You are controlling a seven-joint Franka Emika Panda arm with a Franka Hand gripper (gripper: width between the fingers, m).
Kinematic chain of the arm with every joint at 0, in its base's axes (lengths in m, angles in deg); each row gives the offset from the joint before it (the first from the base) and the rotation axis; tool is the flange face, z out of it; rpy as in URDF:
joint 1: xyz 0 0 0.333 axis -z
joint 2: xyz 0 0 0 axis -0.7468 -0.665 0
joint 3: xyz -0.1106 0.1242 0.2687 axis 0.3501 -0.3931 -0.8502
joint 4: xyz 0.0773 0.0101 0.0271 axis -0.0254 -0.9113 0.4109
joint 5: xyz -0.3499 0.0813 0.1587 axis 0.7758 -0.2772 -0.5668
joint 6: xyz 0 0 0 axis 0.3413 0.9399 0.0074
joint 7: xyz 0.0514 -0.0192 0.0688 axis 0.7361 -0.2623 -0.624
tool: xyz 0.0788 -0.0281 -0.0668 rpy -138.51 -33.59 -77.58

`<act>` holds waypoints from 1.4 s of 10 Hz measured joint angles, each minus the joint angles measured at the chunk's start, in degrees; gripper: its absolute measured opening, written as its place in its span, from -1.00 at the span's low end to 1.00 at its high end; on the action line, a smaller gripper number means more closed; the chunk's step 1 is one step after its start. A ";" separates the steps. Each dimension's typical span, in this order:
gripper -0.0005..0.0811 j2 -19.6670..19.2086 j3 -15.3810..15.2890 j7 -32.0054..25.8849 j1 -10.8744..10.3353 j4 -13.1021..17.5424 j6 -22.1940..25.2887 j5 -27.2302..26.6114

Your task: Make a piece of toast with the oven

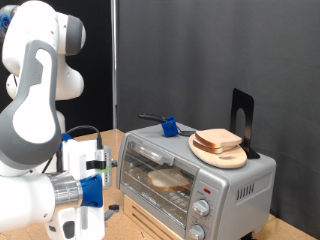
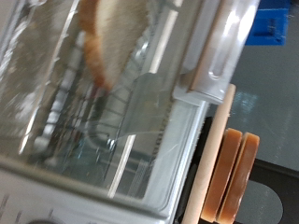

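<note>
- Gripper [image 1: 97, 172]: I logged it at the exterior view's lower left, just beside the oven's front; its fingers were apart.
- Oven [image 1: 232, 182]: silver-grey, glass door shut, two knobs [image 1: 203, 218] at its right end.
- Piece of toast [image 1: 168, 180]: lay on the wire rack [image 2: 89, 117] inside, seen through the glass.
- Wooden plate [image 1: 218, 155]: on the oven's top, carrying two more bread slices [image 1: 218, 140].

The white, rounded Franka arm [image 1: 40, 95] fills the exterior view's left side, bent downward at its grey joints. Its white-and-blue two-finger gripper [image 1: 92, 170] hangs low; its fingers are apart.
</note>
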 joint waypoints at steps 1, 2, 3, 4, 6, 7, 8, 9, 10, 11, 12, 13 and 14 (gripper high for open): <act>0.68 -0.09 -0.41 3.73 -0.05 -0.18 1.10 -0.43; 0.68 -0.44 -1.13 6.93 -0.08 -0.22 2.95 -1.26; 0.68 -1.00 -2.00 8.00 -0.09 -0.42 4.05 -3.02; 0.68 -1.23 -2.91 8.06 -0.17 -1.39 3.97 -5.36; 0.68 -0.59 -4.42 5.49 -0.57 -4.84 0.63 -12.18; 0.68 1.44 -4.57 3.58 -0.64 -8.14 -1.63 -14.88; 0.68 1.31 -4.55 4.53 -0.63 -7.72 -0.88 -13.29; 0.68 0.68 -4.56 5.42 -0.64 -6.74 0.01 -11.70; 0.68 -0.58 -4.60 6.67 -0.64 -5.27 0.23 -11.03; 0.68 -2.26 -4.65 7.19 -0.64 -3.37 -0.43 -11.43; 0.68 -4.10 -4.75 7.32 -0.63 -1.40 -1.84 -12.86; 0.68 -6.01 -4.94 7.45 -0.63 0.52 -3.72 -15.02; 0.68 -7.83 -5.19 7.84 -0.64 2.35 -5.36 -16.87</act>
